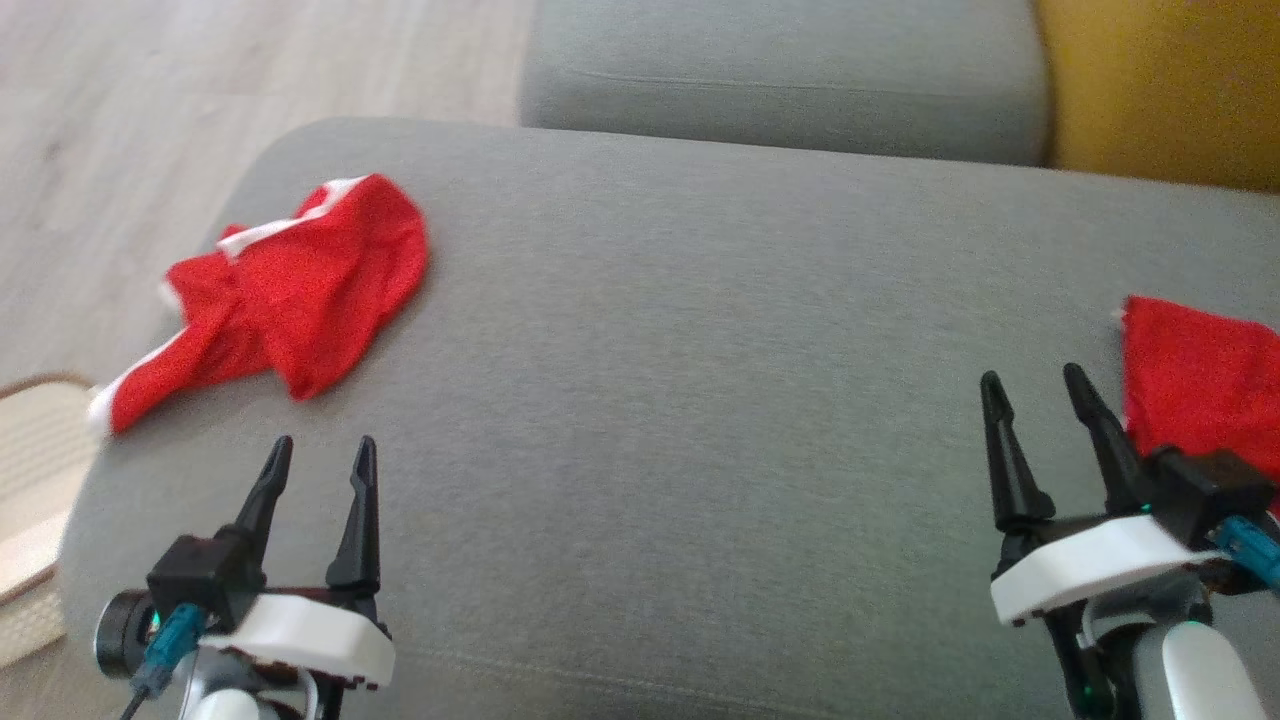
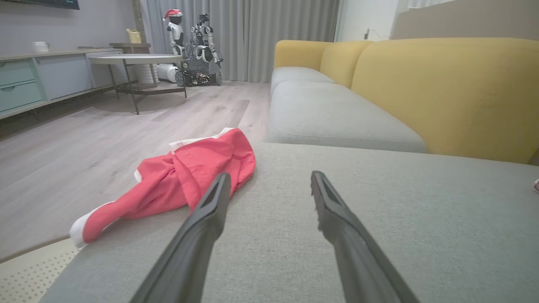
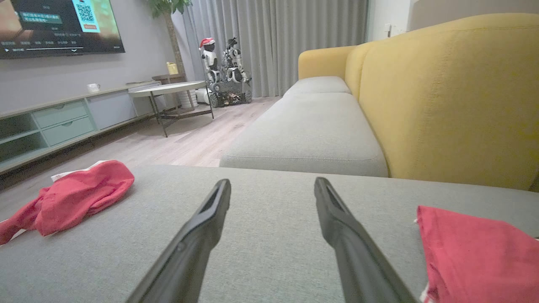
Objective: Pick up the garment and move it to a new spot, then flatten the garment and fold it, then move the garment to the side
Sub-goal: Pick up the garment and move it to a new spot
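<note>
A crumpled red garment (image 1: pixel 285 290) with white trim lies at the far left of the grey sofa cushion (image 1: pixel 680 400), one end reaching the cushion's left edge. The same garment (image 2: pixel 185 181) sits just ahead and left of my left fingers, and far left (image 3: pixel 78 195) in the right wrist view. My left gripper (image 1: pixel 320 455) hovers open just short of it, nothing between its fingers. My right gripper (image 1: pixel 1035 385) is open too, empty, beside a second, flat red cloth (image 1: pixel 1200 375) at the cushion's right edge, also low right (image 3: pixel 480 252) in the right wrist view.
A second grey seat cushion (image 1: pixel 780 80) lies beyond, with the yellow backrest (image 1: pixel 1160 90) at the right. Wood floor (image 1: pixel 150 120) and a pale basket (image 1: pixel 35 470) lie off the cushion's left edge. A round table (image 2: pixel 134 59) and another robot (image 2: pixel 193 46) stand far across the room.
</note>
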`<state>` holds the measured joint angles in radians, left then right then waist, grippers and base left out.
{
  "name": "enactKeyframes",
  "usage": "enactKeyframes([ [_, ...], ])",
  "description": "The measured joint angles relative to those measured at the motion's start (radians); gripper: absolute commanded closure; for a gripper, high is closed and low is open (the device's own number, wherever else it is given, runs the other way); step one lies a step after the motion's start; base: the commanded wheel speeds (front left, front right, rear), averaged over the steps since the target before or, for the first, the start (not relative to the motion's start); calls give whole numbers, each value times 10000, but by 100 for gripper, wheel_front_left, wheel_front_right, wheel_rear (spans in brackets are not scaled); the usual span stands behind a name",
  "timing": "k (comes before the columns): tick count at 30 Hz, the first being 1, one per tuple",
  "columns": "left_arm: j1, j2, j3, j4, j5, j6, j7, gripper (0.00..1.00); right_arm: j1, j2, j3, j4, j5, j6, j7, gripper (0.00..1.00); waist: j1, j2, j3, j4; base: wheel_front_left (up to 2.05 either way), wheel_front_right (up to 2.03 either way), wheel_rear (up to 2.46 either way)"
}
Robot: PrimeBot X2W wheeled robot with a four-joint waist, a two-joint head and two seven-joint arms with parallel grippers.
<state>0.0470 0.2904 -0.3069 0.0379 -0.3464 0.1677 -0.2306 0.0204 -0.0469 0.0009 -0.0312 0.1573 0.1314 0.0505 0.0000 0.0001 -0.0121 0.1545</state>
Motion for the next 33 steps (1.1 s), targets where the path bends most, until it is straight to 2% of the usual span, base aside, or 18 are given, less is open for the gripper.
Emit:
enactKeyframes([
  [7, -77, 98, 186, -50, -25, 146, 0, 0, 142, 8, 330, -182, 105, 0, 27, 0, 0, 0, -97, 1332, 0, 0, 0],
  [13, -51, 173, 253, -199, -88, 272, 4, 0, 143, 10, 424, -192, 188, 0, 27, 0, 0, 0, -185, 1944, 0, 0, 0],
  [26, -39, 217, 244, -314, -92, 347, 15, 0, 143, 12, 334, -194, 171, 0, 29, 0, 0, 0, -219, 2047, 0, 0, 0],
  [33, -343, 257, 349, -320, -226, 337, 46, 0, 126, 13, 276, -460, -48, 0, 245, 0, 0, 0, 115, 1980, 0, 0, 0],
])
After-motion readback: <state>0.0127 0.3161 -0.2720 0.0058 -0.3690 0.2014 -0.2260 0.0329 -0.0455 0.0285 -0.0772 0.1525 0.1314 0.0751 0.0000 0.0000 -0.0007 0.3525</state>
